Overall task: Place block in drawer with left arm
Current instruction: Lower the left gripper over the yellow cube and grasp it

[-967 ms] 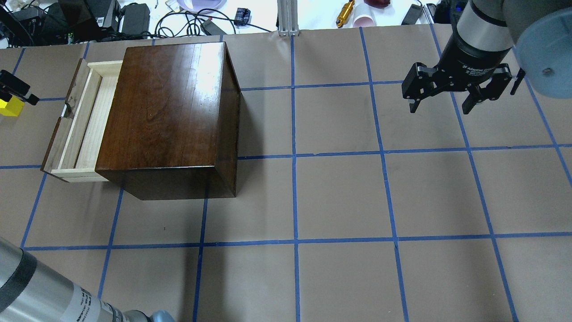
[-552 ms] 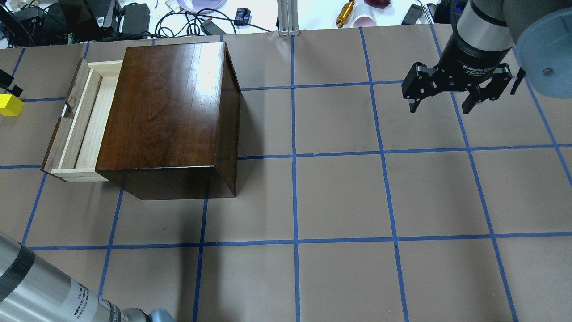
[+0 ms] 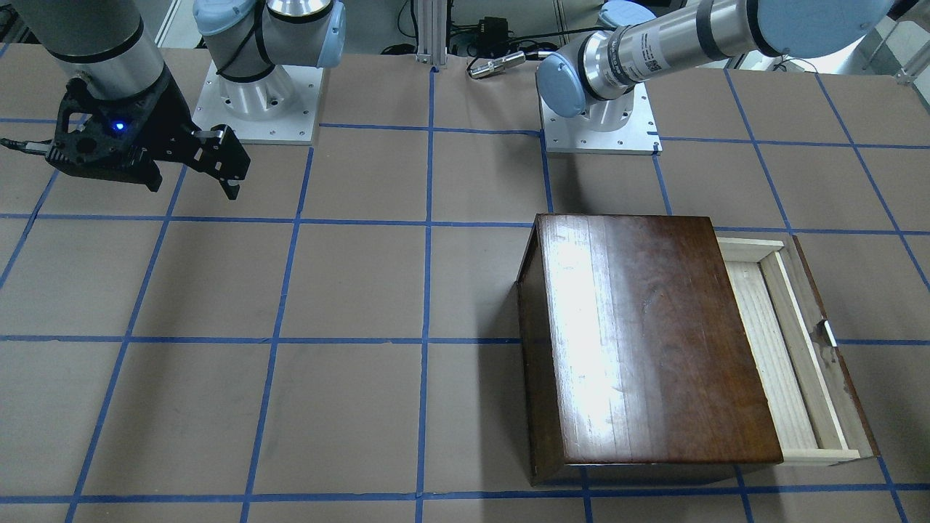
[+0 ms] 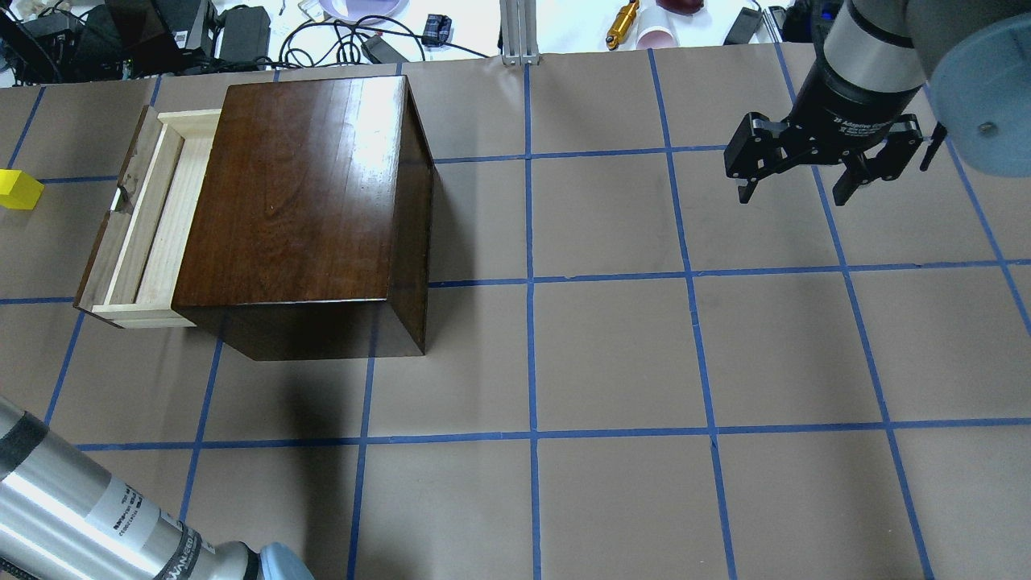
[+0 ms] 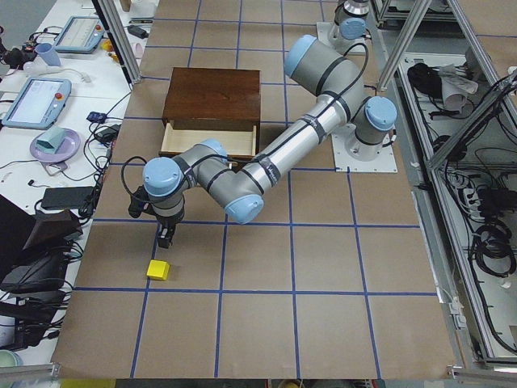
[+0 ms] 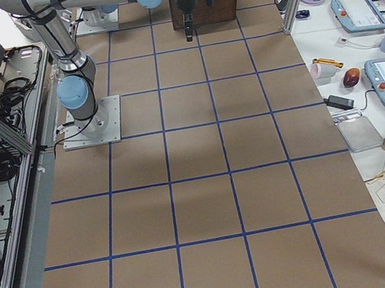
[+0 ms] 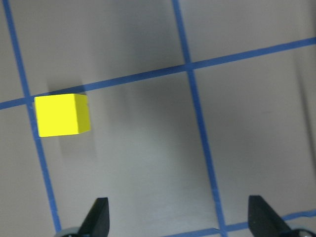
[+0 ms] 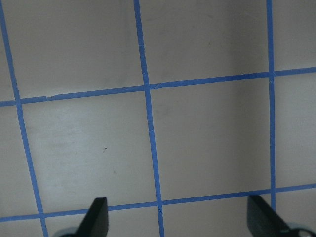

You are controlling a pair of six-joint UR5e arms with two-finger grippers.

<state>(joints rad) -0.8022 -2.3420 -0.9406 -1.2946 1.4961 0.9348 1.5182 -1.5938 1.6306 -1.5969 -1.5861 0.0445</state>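
Note:
The yellow block (image 4: 18,189) rests on the table paper at the far left edge, beside a blue tape line and left of the drawer. The drawer (image 4: 153,225) stands pulled out of the dark-brown box (image 4: 298,193), its pale wood floor bare. In the left wrist view my left gripper (image 7: 180,217) is open above the paper, with the block (image 7: 61,114) ahead and to the left, clear of both fingertips. From the left side the gripper (image 5: 166,234) hangs just short of the block (image 5: 157,269). My right gripper (image 4: 797,189) hovers open and empty at the far right.
Cables, power bricks, a cup and tools lie on the white bench beyond the table's back edge (image 4: 515,55). My left forearm (image 4: 97,515) crosses the near left corner. Blue tape lines grid the brown paper.
My left gripper, whose finger showed over the block at the overhead view's left edge, has slid out of that view. The block has stayed on the table. The right arm has not moved.

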